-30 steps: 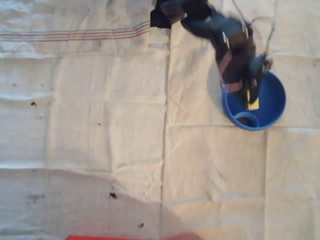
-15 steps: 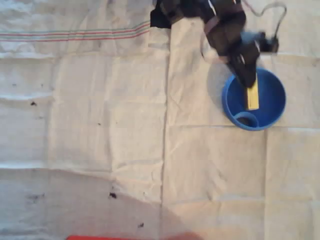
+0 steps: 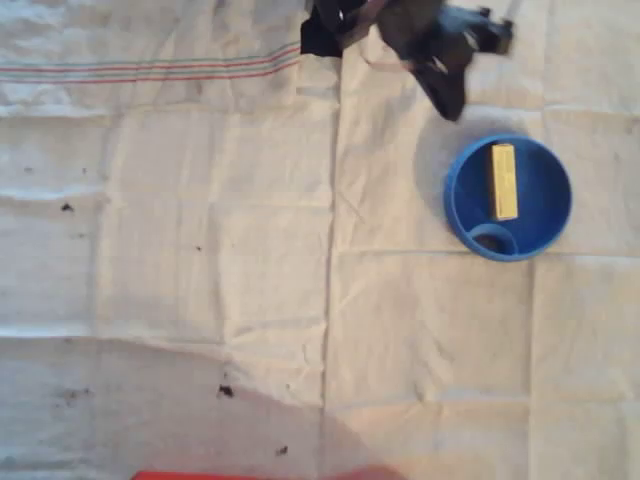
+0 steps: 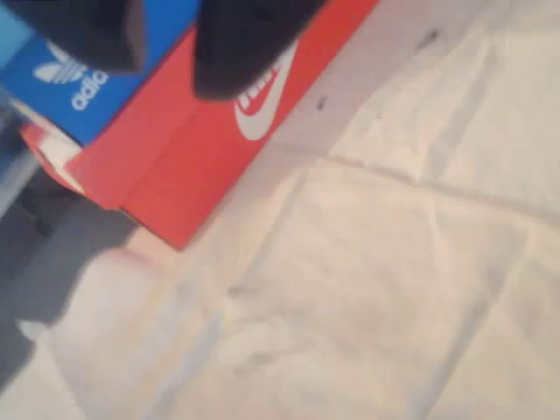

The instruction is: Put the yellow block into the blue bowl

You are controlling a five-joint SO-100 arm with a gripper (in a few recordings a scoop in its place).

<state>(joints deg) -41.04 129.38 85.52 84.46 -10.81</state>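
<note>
Since the yellow block [image 3: 504, 181] lies flat inside the blue bowl [image 3: 548, 228], resting lengthwise on the sloping inner wall above the small round base, the task looks done as far as the overhead view can tell. Nothing touches the block; it sits free, with the bowl's rim all around it. The gripper [image 3: 448, 100] hangs above the white cloth [image 3: 200, 250], just beyond the bowl's upper-left rim and apart from it, and appears blurred there. In the wrist view two dark fingers [image 4: 236, 48] show at the top edge with a gap of background between them and nothing held, so the gripper seems to stand spread and empty. That camera looks out across the wrinkled cloth toward a red shoe box [image 4: 201, 149] with a blue box [image 4: 79, 79] lying on it, which suggests the wrist is tilted well up and away from the bowl. A fair judgement is that only a return to rest remains.
</note>
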